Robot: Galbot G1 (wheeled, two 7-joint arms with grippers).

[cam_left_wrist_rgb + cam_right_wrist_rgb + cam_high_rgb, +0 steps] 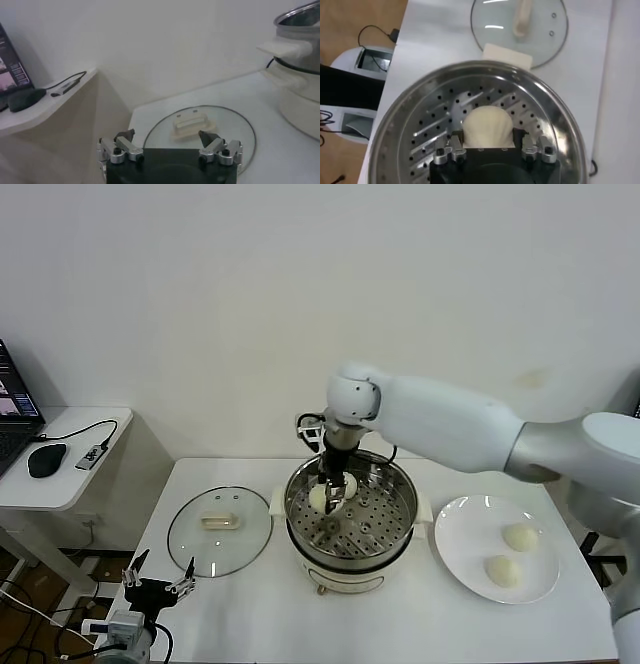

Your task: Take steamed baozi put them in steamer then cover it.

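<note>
Head view: right gripper (334, 499) reaches down into the steamer (352, 522), which sits mid-table (230, 604) on its white base. A cream-white baozi (320, 497) sits between the fingers, just over the perforated tray on the pot's left side. Two more baozi (520, 537) lie on the white plate (468, 556), right of the steamer and near it. Glass cover (219, 530) lies flat on the table left of the pot, cream handle up. Left gripper (158, 584) hangs at the near left table edge, close to the cover, fingers spread wide and holding nothing. A side desk (60, 474) at far left carries a black mouse (46, 459) and a laptop corner.

Left wrist view: left gripper's fingers (125, 142) stand wide apart, empty, with the cover (225, 125) on the table just beyond them. Steamer wall and white side handle (285, 47) show beyond the cover.

Right wrist view: right gripper (489, 142), fingers partly closed around the baozi (487, 125), one on each side, over the holed tray (440, 120). Whether the bun rests on the tray, cannot tell. Cover (520, 27) lies outside the pot rim.
</note>
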